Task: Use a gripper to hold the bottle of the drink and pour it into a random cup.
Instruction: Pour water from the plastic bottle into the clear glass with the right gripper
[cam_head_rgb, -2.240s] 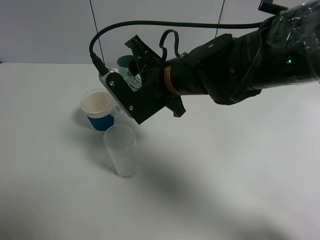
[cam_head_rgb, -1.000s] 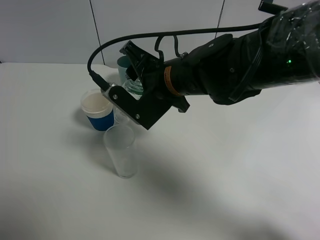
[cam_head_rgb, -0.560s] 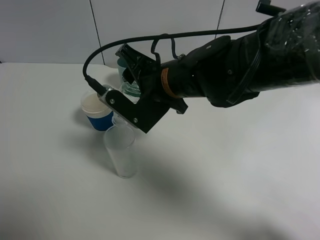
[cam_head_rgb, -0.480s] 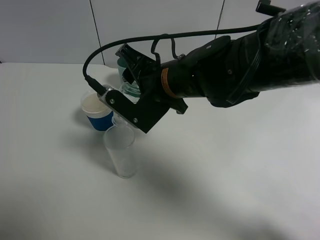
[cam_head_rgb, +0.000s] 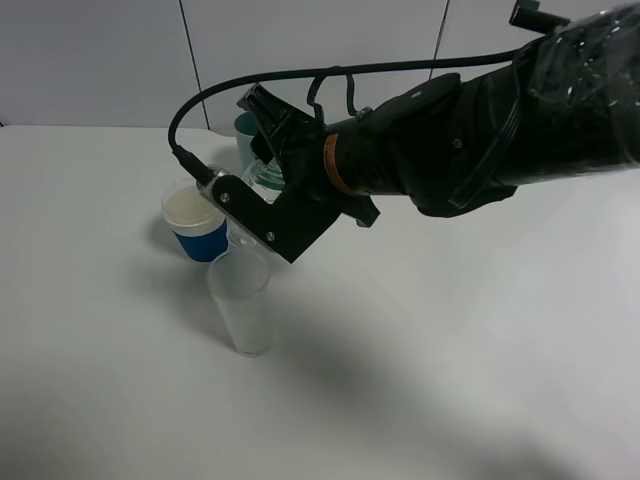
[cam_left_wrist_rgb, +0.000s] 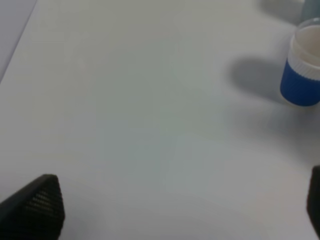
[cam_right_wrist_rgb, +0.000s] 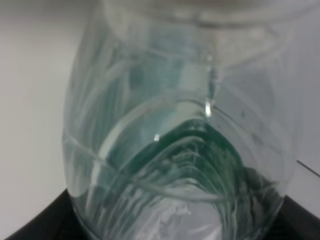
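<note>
My right gripper (cam_head_rgb: 266, 150) reaches in from the right and is shut on the bottle of the drink (cam_head_rgb: 263, 176). The bottle is clear with a dark green label and is tipped with its neck down. Its neck end hangs just above the rim of the cup (cam_head_rgb: 241, 305), a tall clear glass that stands upright. Whether liquid is in the glass I cannot tell. In the right wrist view the bottle (cam_right_wrist_rgb: 175, 145) fills the picture between the dark jaws of the right gripper (cam_right_wrist_rgb: 165, 231). My left gripper (cam_left_wrist_rgb: 175, 210) hovers open over bare table, well apart from the cups.
A blue cup with a white rim (cam_head_rgb: 195, 224) (cam_left_wrist_rgb: 302, 70) stands just behind and left of the glass. A teal cup (cam_head_rgb: 245, 128) stands further back, half hidden by the gripper. The white table (cam_head_rgb: 450, 350) stretches to the front and right. A black cable (cam_head_rgb: 300, 75) arches over the wrist.
Over two seconds the right gripper has rolled further and brought the bottle's neck down over the glass. In the last half second it has barely moved.
</note>
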